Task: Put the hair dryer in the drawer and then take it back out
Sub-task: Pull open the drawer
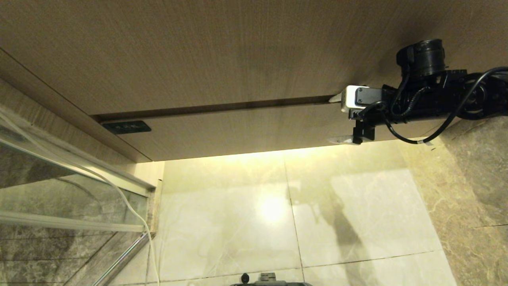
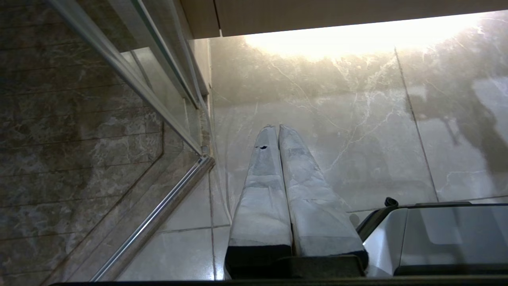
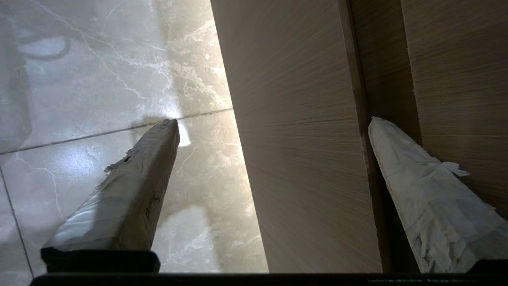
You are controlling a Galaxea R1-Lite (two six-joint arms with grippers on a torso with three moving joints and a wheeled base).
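Note:
The drawer [image 1: 246,127] is a shallow light wood front with a small dark label [image 1: 127,127] at its left corner, and it sits closed under a taller wood panel [image 1: 238,51]. My right gripper [image 1: 333,119] is open at the drawer's right end, its jaws straddling the front. One taped fingertip sits in the dark gap above the front and the other is below its lower edge. In the right wrist view the drawer front [image 3: 309,159] fills the space inside the right gripper [image 3: 273,120]. My left gripper [image 2: 276,127] is shut and empty, pointing at the floor. The hair dryer is out of view.
A glass shower door with a metal frame [image 1: 59,190] stands at the left, with a white cable [image 1: 131,210] trailing down in front of it. Glossy marble floor tiles [image 1: 357,206] lie below the drawer. The robot's base [image 2: 436,234] is beside the left gripper.

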